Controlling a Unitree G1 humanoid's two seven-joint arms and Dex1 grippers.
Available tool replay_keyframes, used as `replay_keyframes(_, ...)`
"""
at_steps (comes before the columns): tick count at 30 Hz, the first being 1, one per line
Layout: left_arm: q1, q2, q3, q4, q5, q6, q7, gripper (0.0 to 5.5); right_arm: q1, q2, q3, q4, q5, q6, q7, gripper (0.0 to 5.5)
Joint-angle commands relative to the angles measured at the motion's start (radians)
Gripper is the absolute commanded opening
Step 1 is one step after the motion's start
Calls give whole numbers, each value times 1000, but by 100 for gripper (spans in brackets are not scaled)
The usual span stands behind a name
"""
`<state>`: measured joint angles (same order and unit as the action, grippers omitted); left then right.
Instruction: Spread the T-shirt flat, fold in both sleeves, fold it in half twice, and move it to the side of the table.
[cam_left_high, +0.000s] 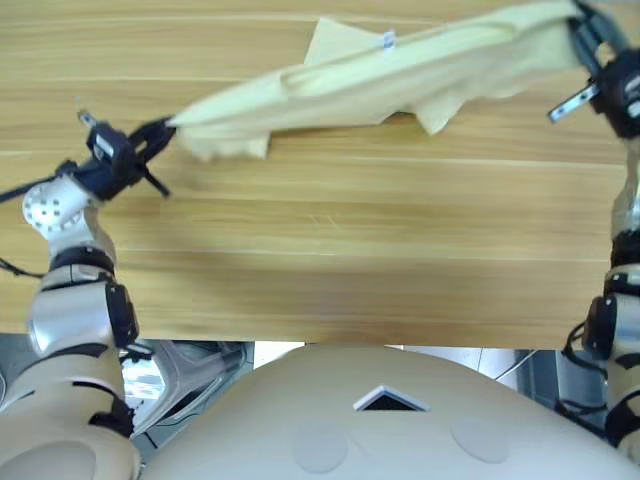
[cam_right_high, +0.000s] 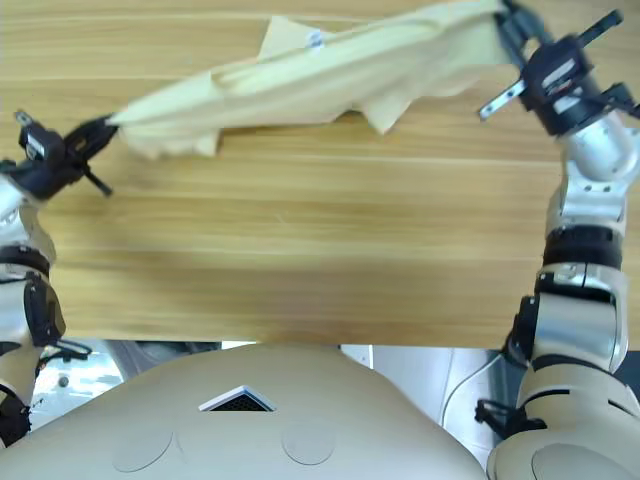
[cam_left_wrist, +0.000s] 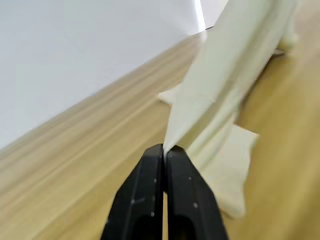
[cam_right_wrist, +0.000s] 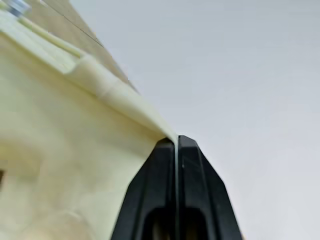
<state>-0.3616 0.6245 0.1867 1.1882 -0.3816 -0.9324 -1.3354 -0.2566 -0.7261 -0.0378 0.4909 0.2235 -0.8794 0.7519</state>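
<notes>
The pale yellow T-shirt (cam_left_high: 380, 75) is pulled into a long, bunched band above the far half of the wooden worktop (cam_left_high: 330, 260). It runs from the worktop's left side up toward its far right corner. The left pincer (cam_left_wrist: 164, 150) is low over the worktop's left side and is clamped on one end of the cloth. Its two black fingers (cam_left_wrist: 145, 190) are pressed together, with fabric nipped at their tips. The right pincer (cam_right_wrist: 176, 141) grips the other end just as tightly, held higher above the worktop's far right corner. Loose folds sag from the middle of the band, and some cloth trails down onto the far part of the worktop.
</notes>
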Motion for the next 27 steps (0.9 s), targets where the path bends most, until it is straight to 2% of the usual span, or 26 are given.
replay_keyframes(1, 28, 15, 91, -135, -159, 55, -228, 2, 213, -93, 62, -183, 158, -28, 224, 0)
replay_keyframes(5, 76, 26, 59, -276, -187, 57, -278, 2, 317, -136, 123, -193, 175, -70, 385, 0)
replay_keyframes(10, 161, 49, 6, -426, -104, 15, -270, 2, 411, -158, 164, -215, 120, -77, 452, 0)
replay_keyframes(18, 493, 127, -184, -980, 67, 33, -178, 2, 556, -245, 146, -321, 197, -45, 516, 0)
replay_keyframes(27, 532, 233, -283, -1043, 283, 68, -67, 2, 566, -239, 236, -328, -104, 48, 476, 0)
